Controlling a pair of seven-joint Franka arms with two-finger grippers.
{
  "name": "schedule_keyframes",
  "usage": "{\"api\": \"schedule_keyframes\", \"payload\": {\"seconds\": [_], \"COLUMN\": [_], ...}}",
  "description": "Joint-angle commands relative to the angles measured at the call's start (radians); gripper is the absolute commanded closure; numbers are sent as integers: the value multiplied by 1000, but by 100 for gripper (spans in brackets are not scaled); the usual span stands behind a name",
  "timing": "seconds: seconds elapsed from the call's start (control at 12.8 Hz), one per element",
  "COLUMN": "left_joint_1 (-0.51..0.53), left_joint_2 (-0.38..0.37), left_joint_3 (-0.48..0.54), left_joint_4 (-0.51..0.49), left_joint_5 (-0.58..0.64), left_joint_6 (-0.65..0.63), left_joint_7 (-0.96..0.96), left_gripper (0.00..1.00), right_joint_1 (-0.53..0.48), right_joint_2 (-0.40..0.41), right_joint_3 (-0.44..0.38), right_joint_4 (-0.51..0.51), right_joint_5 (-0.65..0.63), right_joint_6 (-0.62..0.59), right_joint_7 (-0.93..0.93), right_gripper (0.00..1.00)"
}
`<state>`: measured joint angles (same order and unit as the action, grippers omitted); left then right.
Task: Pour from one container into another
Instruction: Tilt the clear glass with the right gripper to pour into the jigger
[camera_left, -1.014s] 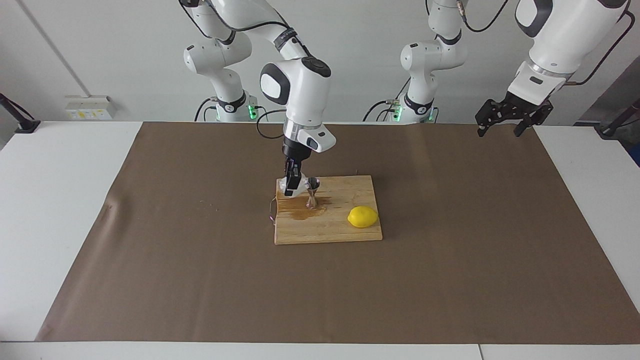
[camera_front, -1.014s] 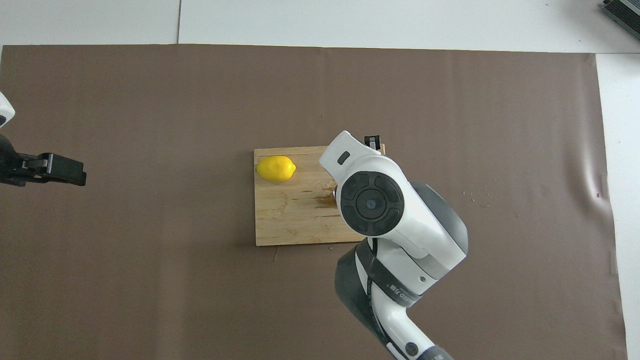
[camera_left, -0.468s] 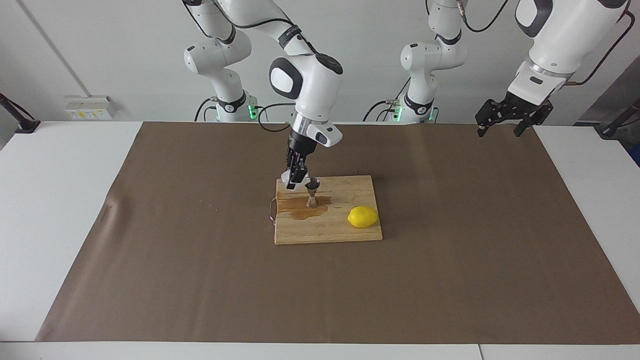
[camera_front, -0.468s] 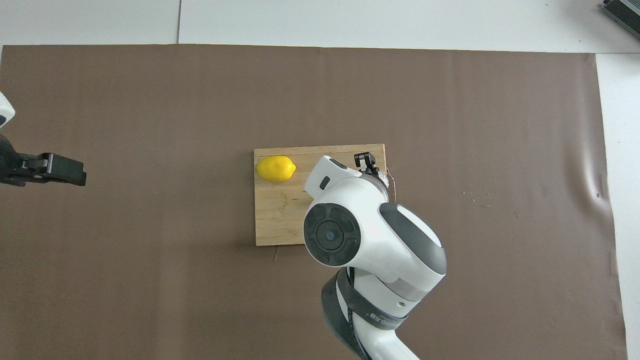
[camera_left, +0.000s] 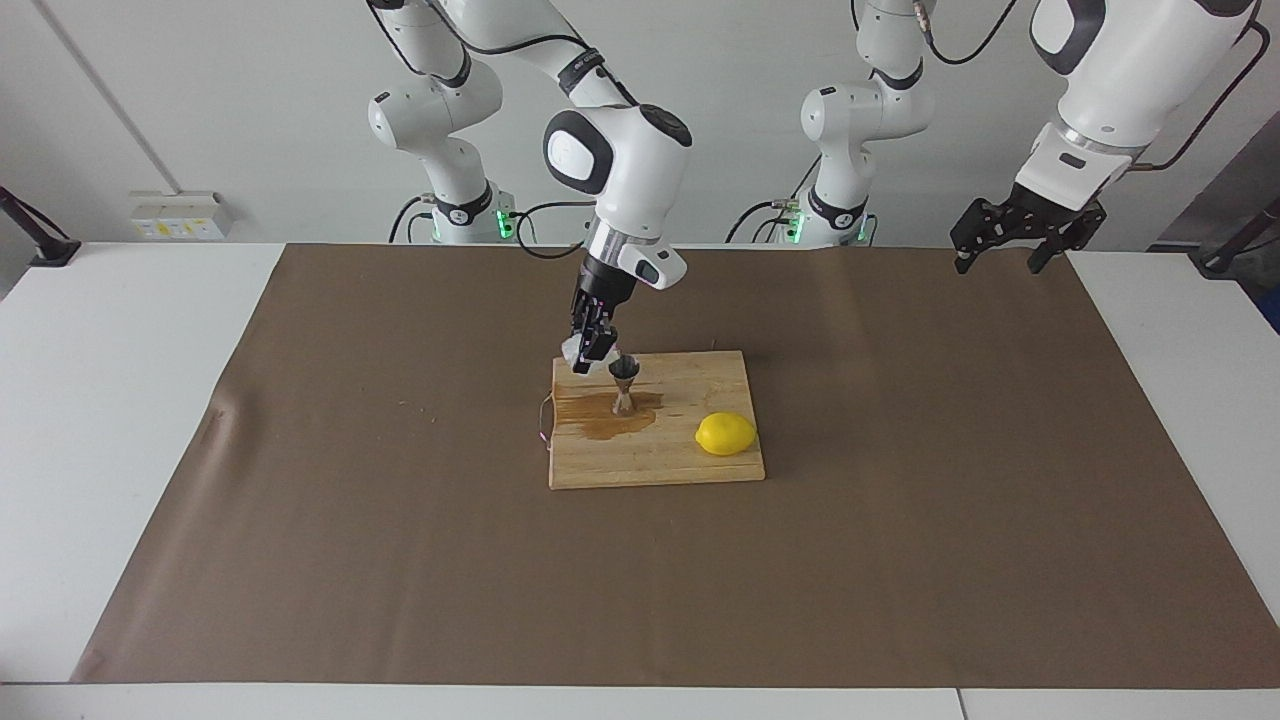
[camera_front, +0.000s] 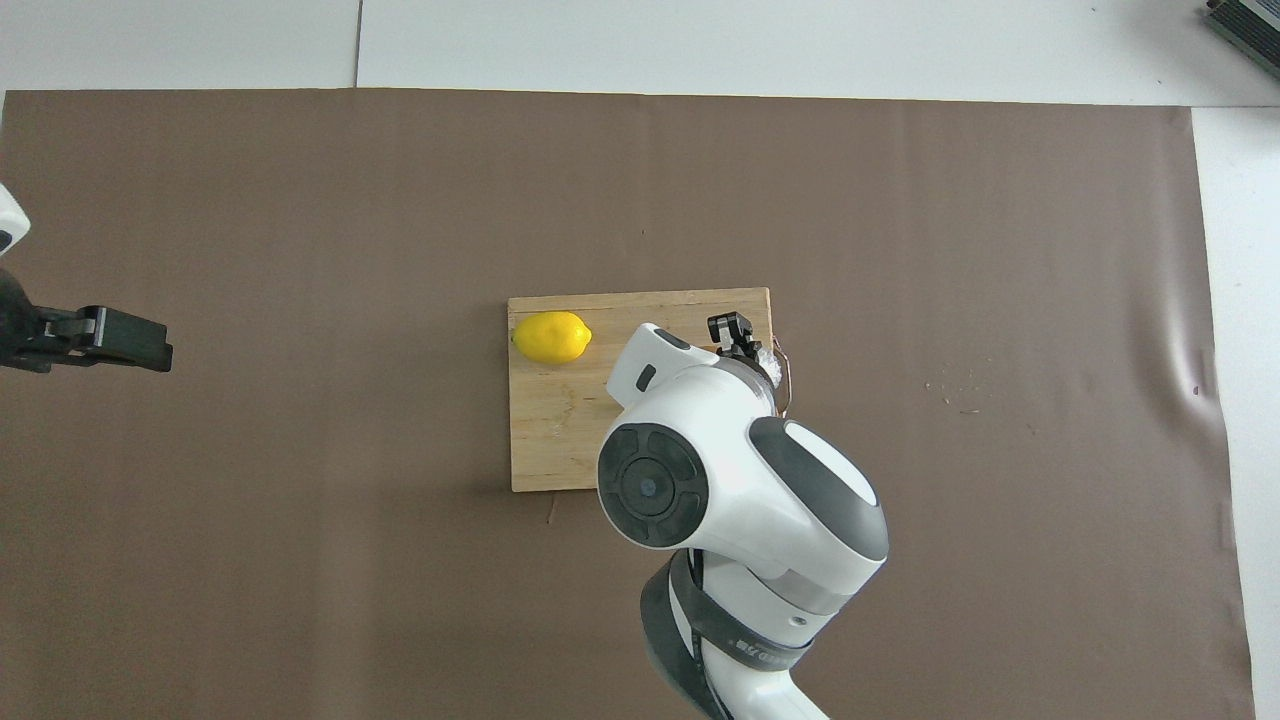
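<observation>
Right gripper (camera_left: 594, 358): up in the air over the cutting board's edge at the right arm's end, jaws closed on the glass cup.
Glass cup (camera_left: 577, 353): small, clear and whitish, held tilted just above and beside the jigger's mouth; in the overhead view only a sliver (camera_front: 768, 352) shows past the wrist.
Jigger (camera_left: 623, 385): steel, hourglass-shaped, standing upright on the cutting board, dark inside its upper cone.
Cutting board (camera_left: 680, 460): light wood, lying on the brown mat near the middle of the bench.
Spill (camera_left: 610, 424): a brown wet patch on the board, spread around the jigger's foot and toward the right arm's end.
Lemon (camera_left: 725, 434): yellow, resting on the board toward the left arm's end, well apart from the jigger.
Left gripper (camera_left: 1008, 243): waiting raised over the mat's edge at the left arm's end, jaws spread open and holding nothing.
Brown mat (camera_left: 400, 560): covers most of the white bench (camera_left: 120, 400).
</observation>
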<state>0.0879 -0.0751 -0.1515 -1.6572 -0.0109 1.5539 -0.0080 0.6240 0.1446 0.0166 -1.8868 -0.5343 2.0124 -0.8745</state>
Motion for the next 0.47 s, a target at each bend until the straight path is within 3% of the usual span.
{"api": "schedule_keyframes", "payload": {"seconds": [0.0, 0.39], "left_joint_1": [0, 0], "left_joint_2": [-32, -32], "left_joint_3": [3, 4], "left_joint_4": [-38, -38], "left_joint_5": [-1, -1], "left_joint_6": [17, 17], "left_joint_7": [-10, -10], "left_gripper": [0, 0], "right_joint_1": [3, 10], "right_joint_2": [-30, -27], "right_joint_3": [0, 3], "right_joint_4": [-25, -22], "right_joint_5": [-27, -35], "right_joint_6": [-12, -9], "right_joint_7": [-3, -1], "right_gripper": [100, 100]}}
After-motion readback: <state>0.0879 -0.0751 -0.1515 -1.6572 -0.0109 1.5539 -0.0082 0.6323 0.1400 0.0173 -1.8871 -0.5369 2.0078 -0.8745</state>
